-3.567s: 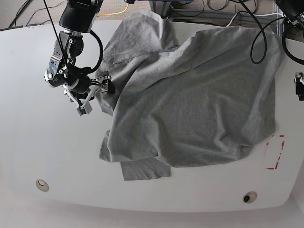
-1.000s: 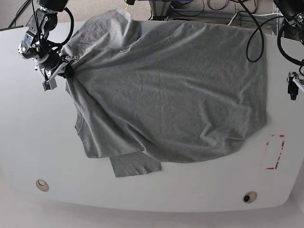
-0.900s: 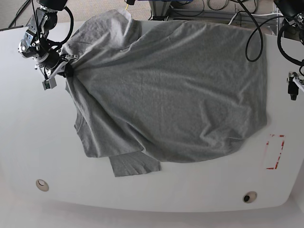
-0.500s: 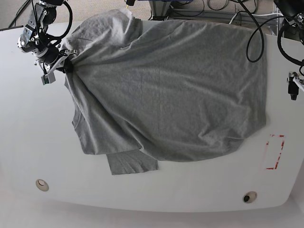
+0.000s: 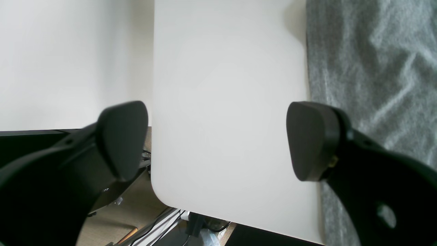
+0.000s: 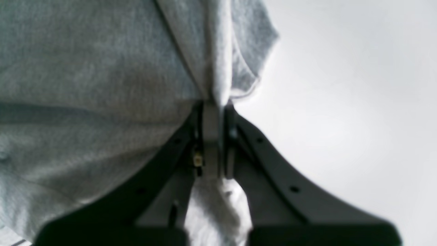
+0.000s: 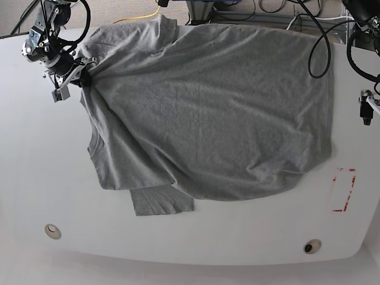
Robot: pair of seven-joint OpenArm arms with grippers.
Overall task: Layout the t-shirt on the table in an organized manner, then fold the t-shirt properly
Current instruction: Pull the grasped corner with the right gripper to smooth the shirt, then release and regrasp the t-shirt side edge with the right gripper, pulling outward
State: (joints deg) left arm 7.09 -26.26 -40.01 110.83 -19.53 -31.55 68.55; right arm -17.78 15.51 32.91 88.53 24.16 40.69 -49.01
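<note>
The grey t-shirt point(image 7: 208, 113) lies spread over most of the white desk point(image 7: 47, 178), plain side up, with soft wrinkles running across the body. Its far edge reaches the back rim of the desk, and its right side hangs close to the desk's right edge. On the near left a sleeve point(image 7: 161, 200) pokes out flat from under the rumpled lower hem, and folds of cloth are bunched along the shirt's left side.

At the far left corner the right gripper point(image 7: 82, 79) has its jaws clenched on a pinch of the shirt's edge; the right wrist view shows the fabric point(image 6: 218, 85) squeezed into a narrow ridge between the two dark fingers point(image 6: 164, 164), with more cloth bunched behind them.

The left gripper point(image 5: 215, 143) hovers over the bare desk edge on the right side, jaws spread wide and grasping nothing, the shirt's edge just beside one fingertip point(image 5: 307, 140).

A red tape rectangle point(image 7: 343, 190) sits near the right front, clear of the shirt, and two round grommets point(image 7: 53, 231) mark the front rim
</note>
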